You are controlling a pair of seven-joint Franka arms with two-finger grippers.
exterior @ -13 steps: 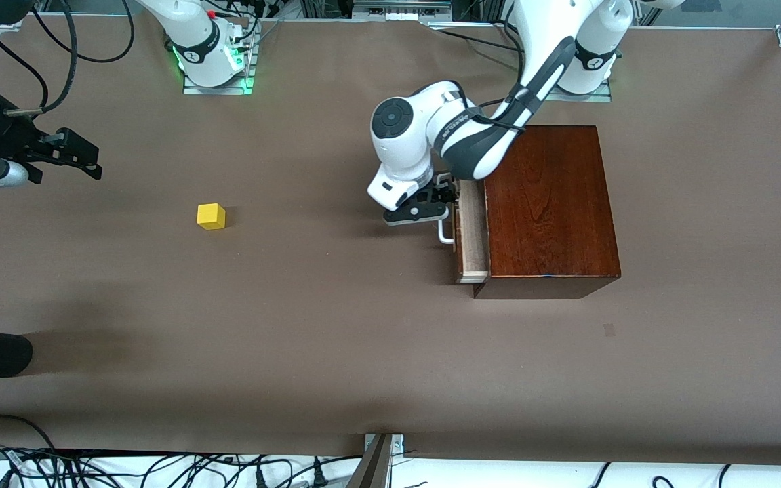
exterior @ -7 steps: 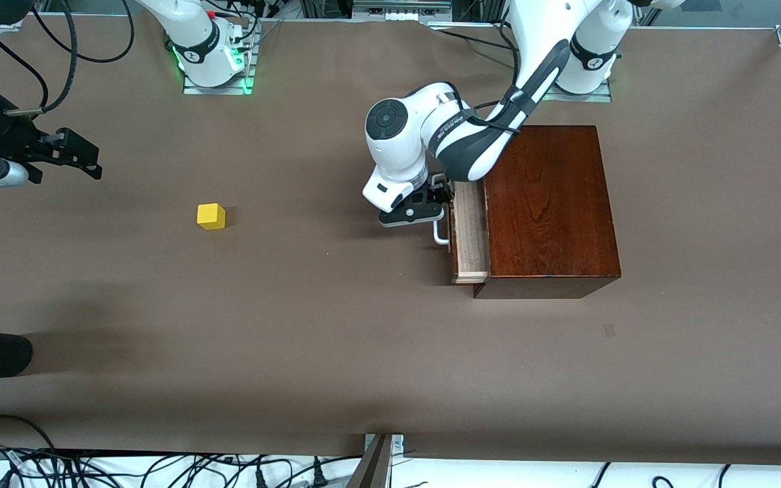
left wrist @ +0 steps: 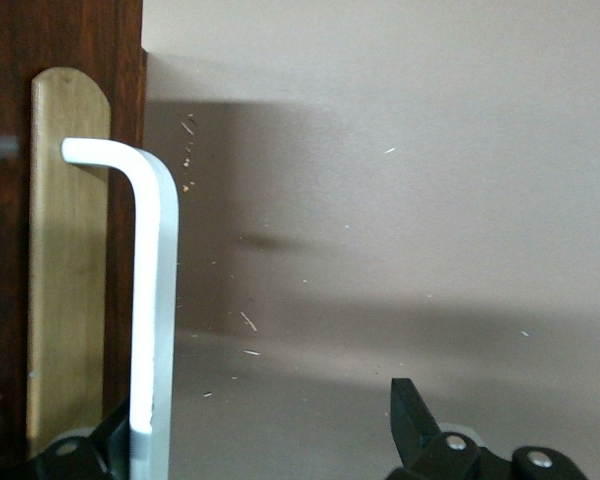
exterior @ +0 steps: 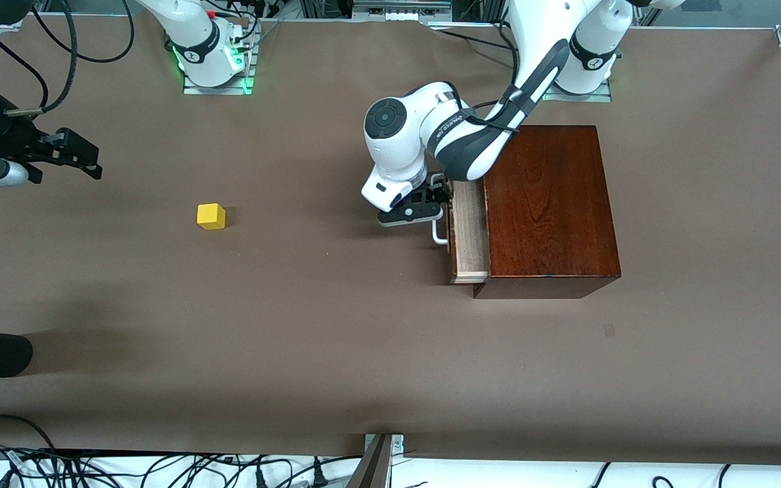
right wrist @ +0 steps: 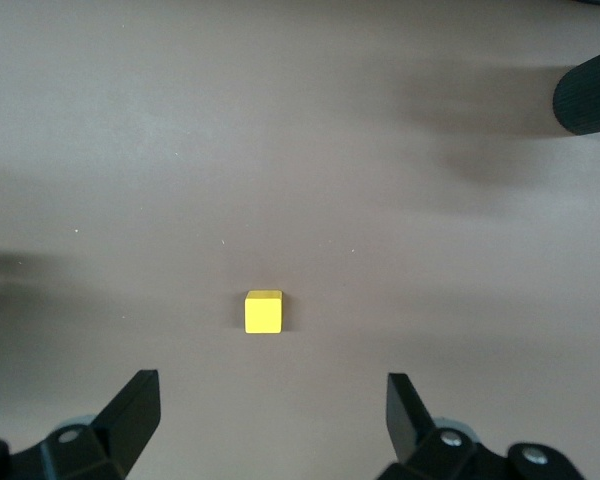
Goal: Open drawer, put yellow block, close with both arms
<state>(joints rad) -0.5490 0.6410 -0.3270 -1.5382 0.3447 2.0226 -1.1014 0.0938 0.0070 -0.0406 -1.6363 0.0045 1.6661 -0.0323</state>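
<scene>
The drawer (exterior: 470,230) stands pulled partway out of the dark reddish-brown wooden box (exterior: 550,203), which sits on the table (exterior: 336,339) toward the left arm's end, and a strip of its pale raw-wood inside shows between its front and the box. Its white handle (exterior: 440,234) juts from the front toward the right arm's end of the table. The left gripper (exterior: 424,207) is at that handle; in the left wrist view the white bar (left wrist: 155,300) runs just beside one black fingertip (left wrist: 105,445), while the other fingertip (left wrist: 410,410) stands well apart from it, so the fingers are spread wide around the bar and not pinching it. The yellow block (exterior: 211,216) rests on the bare table, well apart from the drawer, toward the right arm's end. The right gripper (exterior: 82,157) hangs in the air near that end of the table, fingers spread wide and holding nothing; in the right wrist view the block (right wrist: 263,311) lies on the table between its two fingertips (right wrist: 135,400) and farther off.
</scene>
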